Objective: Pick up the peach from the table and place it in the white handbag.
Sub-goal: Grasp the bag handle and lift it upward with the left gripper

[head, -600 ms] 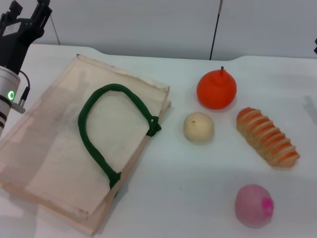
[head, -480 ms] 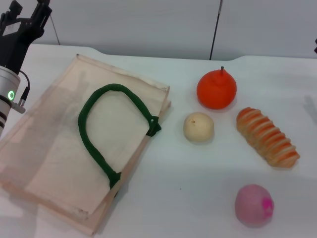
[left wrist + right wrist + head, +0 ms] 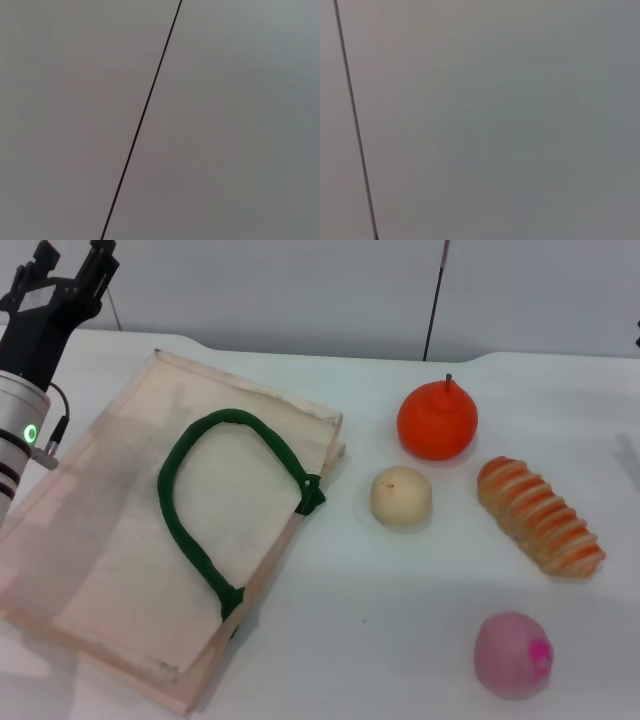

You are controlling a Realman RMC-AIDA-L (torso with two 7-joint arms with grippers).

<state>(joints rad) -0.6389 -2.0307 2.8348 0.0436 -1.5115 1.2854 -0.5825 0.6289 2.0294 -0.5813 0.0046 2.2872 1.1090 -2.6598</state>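
The peach [image 3: 512, 654], pale pink with a magenta spot, lies on the white table at the front right. The white handbag [image 3: 120, 570], cream fabric with a dark green rope handle [image 3: 190, 530], lies flat on the left half of the table. My left gripper [image 3: 72, 260] is raised at the far left, above the handbag's far corner. Its fingers point up and away, apart and empty, far from the peach. My right gripper does not show. Both wrist views show only a plain grey wall with a thin dark line.
An orange-red fruit with a stem [image 3: 436, 421], a cream-beige round fruit [image 3: 401, 495] and a striped orange bread roll [image 3: 540, 516] lie on the table [image 3: 390, 610] between the handbag and the right edge, beyond the peach. A grey wall stands behind the table.
My left arm has shifted slightly to the right at the far left. The peach, handbag and other items have not moved.
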